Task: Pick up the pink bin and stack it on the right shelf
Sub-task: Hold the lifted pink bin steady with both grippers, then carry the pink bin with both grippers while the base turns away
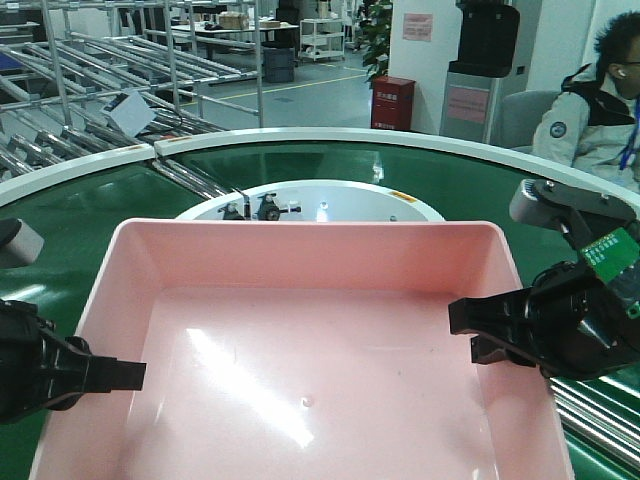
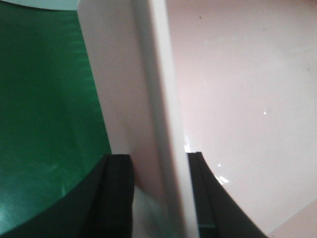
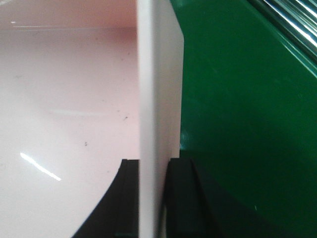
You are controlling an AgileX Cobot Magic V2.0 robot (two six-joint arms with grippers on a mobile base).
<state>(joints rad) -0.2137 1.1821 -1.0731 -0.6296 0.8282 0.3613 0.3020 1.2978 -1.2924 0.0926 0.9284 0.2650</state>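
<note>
Evidently the left hand and right hand each pinch opposite walls of the pink bin, likely to lift it level.

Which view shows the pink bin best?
Exterior front-facing: the pink bin shows its floor, far wall and both side rims. The wrist views show only one side wall each, gripped by the left end effector and right end effector.

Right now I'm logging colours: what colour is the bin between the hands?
Pale pink bin, best in the front view.
</note>
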